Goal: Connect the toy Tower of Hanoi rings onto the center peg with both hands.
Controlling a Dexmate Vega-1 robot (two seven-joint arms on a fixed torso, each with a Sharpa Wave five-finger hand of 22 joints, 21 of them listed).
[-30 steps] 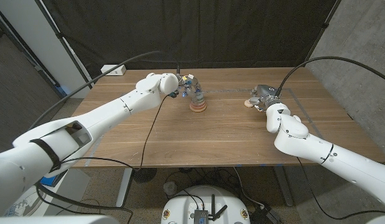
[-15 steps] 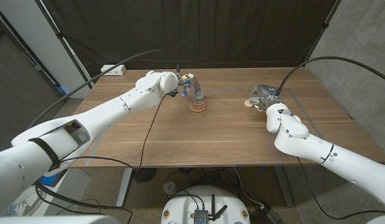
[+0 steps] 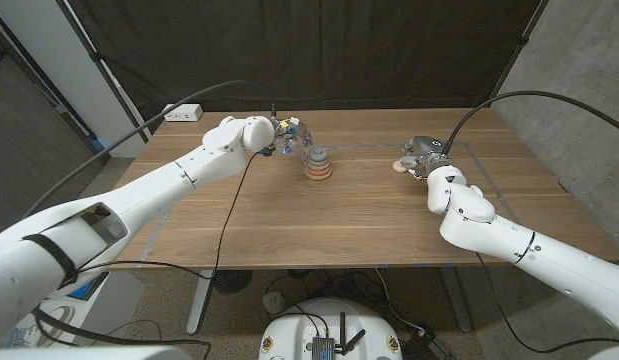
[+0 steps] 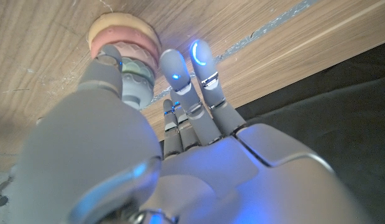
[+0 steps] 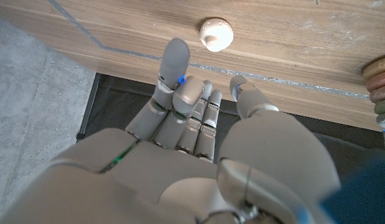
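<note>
A stack of pastel rings (image 3: 318,164) stands on its peg at the far middle of the wooden table, a grey-green ring on top, pink and orange ones below. My left hand (image 3: 285,133) hovers just left of and behind the stack, fingers apart, holding nothing. In the left wrist view the stack (image 4: 125,38) sits beyond the fingertips (image 4: 174,65). A small cream round piece (image 3: 399,165) lies on the table far right. My right hand (image 3: 425,154) stays just beside it with most fingers curled in, nothing in it. In the right wrist view the cream piece (image 5: 216,33) lies past the fingers (image 5: 175,61).
A white power strip (image 3: 183,112) lies at the table's far left corner. A line of tape (image 3: 369,146) runs along the back of the table. A black curtain hangs behind. Cables trail over both arms.
My left hand has drawn back to the left, away from the top of the stack, leaving the grey-green ring on it. The right hand has not moved.
</note>
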